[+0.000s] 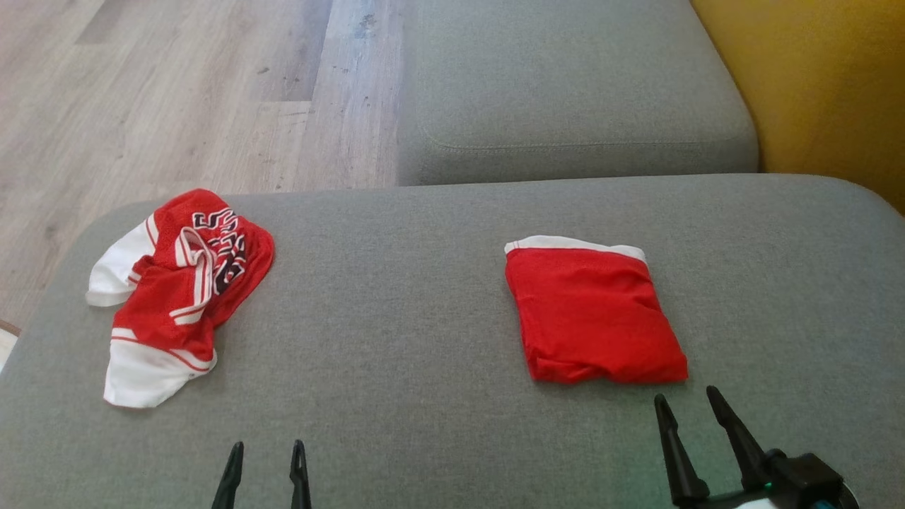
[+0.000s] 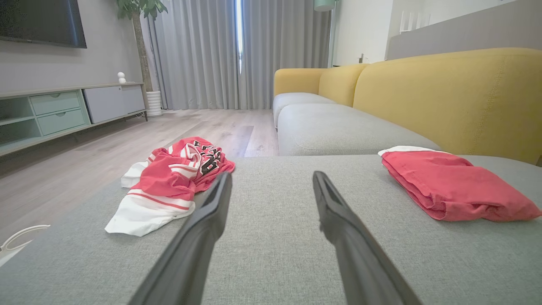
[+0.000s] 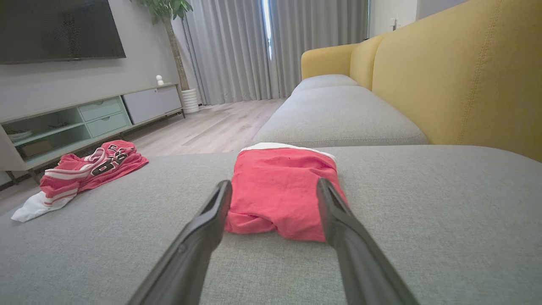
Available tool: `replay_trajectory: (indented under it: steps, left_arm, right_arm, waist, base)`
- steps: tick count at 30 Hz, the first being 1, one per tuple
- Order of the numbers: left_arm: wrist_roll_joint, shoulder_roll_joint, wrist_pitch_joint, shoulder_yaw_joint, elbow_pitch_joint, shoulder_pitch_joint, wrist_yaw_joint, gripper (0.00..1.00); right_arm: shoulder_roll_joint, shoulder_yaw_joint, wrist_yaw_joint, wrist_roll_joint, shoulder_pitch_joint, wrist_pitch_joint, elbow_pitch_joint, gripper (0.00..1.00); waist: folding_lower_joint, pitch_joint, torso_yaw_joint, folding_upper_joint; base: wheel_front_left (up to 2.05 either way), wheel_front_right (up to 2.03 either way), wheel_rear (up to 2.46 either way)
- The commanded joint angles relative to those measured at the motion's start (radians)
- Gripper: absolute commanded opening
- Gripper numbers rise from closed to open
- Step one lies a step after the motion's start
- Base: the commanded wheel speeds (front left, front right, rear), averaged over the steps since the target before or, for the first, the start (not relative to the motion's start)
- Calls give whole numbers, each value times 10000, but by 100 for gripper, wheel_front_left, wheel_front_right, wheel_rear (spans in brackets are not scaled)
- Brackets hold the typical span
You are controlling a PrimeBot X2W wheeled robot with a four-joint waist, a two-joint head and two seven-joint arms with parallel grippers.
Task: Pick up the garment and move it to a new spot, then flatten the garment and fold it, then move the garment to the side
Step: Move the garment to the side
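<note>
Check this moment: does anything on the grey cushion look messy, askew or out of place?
The red-and-white garment lies crumpled in a heap near the left edge of the grey cushion, its lettering twisted and its white parts sticking out. The folded red garment to its right is a neat packet, slightly skewed. Nothing looks spilled or damaged.

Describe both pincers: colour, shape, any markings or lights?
Both the left pincer and right pincer have two long dark fingers tapering to narrow tips, with a shallow groove along the inner faces. The right one sits on a black block with a small green light. Markings are too small to tell.
</note>
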Motion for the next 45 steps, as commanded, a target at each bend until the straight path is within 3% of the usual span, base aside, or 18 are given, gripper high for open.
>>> replay_trajectory:
  steps: [1, 24, 31, 37, 45]
  left_arm:
    - [52, -113, -95, 329, -279, -423, -42, 100]
    - [-508, -117, -95, 408, -534, -906, -6, 100]
    - [-501, -117, -95, 316, -929, -1109, 403, 100]
    - [-756, -118, -95, 91, -829, -1490, 385, 100]
    - [-592, -118, -95, -261, -587, -2024, 310, 100]
  right_arm:
    - [-132, 200, 31, -121, -311, -110, -258, 100]
    - [79, 100, 31, -138, -997, -110, 202, 100]
    - [31, -59, 31, -166, -2319, -110, 1490, 100]
    - [-137, -505, 31, -259, -3528, 147, 2768, 100]
    - [-980, -998, 31, -19, -5557, 1312, 4506, 100]
  waist:
    - [0, 2, -22, 0]
    - [0, 715, 90, 0]
    - [0, 1337, 386, 0]
    - [0, 1881, 642, 0]
    - [0, 2625, 1052, 0]
  base:
    - [0, 0, 0]
    - [0, 0, 0]
    - [0, 0, 0]
    - [0, 0, 0]
    - [0, 0, 0]
